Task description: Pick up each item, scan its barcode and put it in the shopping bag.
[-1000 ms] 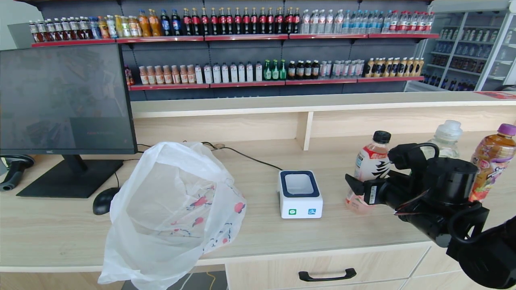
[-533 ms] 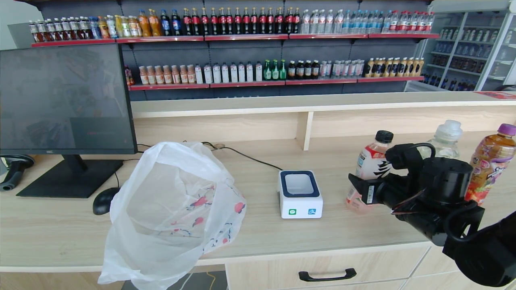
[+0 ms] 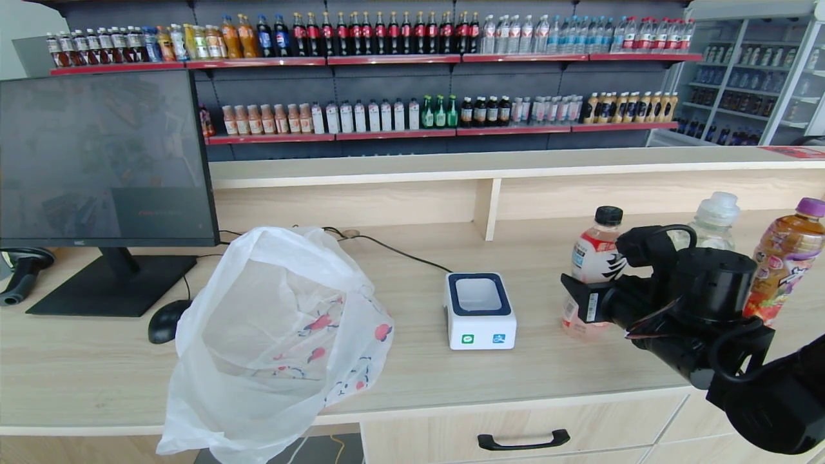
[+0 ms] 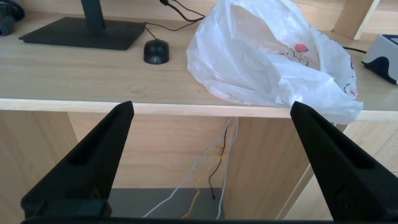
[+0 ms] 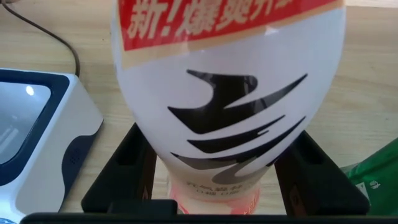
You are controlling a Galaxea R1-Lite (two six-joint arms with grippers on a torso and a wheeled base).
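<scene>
Pale wood forms the counter (image 3: 419,386). From the head camera, the scanner (image 3: 480,311) sits mid-counter, with the white shopping bag (image 3: 277,341) at its 8 o'clock, drooping over the front edge. At the scanner's 3 o'clock the right gripper (image 3: 588,301) clamps the pink-and-white bottle (image 3: 594,254) low on its body.

The left wrist camera has the left gripper (image 4: 211,109) spread wide below the counter edge, the shopping bag (image 4: 267,56) beyond it.

The right wrist camera has the bottle (image 5: 230,93) pinched between both fingers of the right gripper (image 5: 219,140), the scanner (image 5: 37,143) near.

The bottle (image 5: 227,93) sits between the jaws, seemingly gripped; scanner (image 5: 37,134) just beside it.
</scene>
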